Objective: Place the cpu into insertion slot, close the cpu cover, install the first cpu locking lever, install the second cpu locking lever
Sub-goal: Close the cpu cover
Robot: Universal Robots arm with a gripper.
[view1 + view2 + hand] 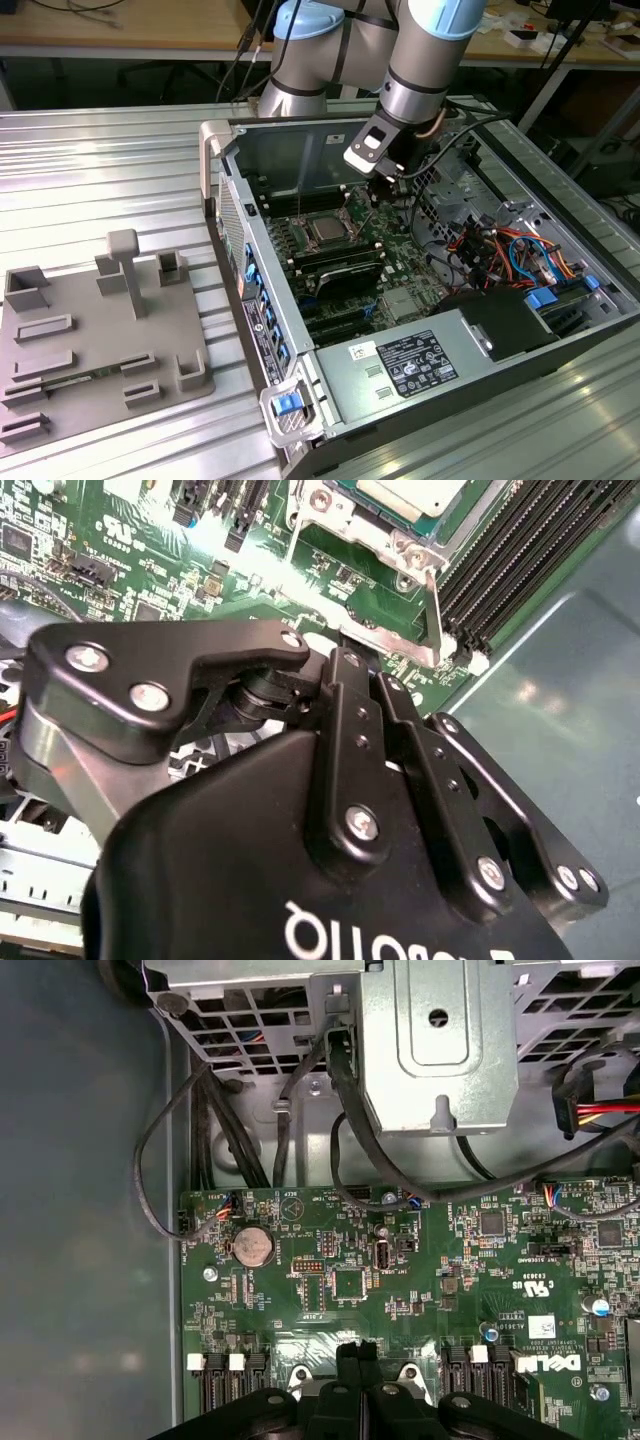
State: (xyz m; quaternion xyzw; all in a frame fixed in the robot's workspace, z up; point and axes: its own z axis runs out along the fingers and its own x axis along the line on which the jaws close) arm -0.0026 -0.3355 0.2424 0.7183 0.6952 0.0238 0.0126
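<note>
- Nearest the lens in both wrist views sits the gripper [352, 645], all black linkages and screw heads. Its jaws are drawn together at the tips, with nothing visible between them.
- In the exterior view the arm reaches down into the open computer case [300, 150]. The gripper hangs low over the motherboard [395, 250], just beside the insertion slot [312, 240], on the exterior view's right of it.
- The cpu [327, 230] sits in the insertion slot with its silver-grey top facing up.
- The cpu cover [345, 525] appears to lie flat, framing the chip.
- A thin metal lever [435, 605] runs from the slot's corner to a spot near the fingertips. Whether the tips touch it cannot be told.
- Long black memory slots [520, 540] lie just beside the socket frame.
- In the first wrist view a round coin cell [252, 1246] sits on the green board, well apart from the fingertips.
- A grey fixture tray [100, 330] rests on the ribbed metal table [100, 170] at the exterior view's left, apart from the case.
</note>
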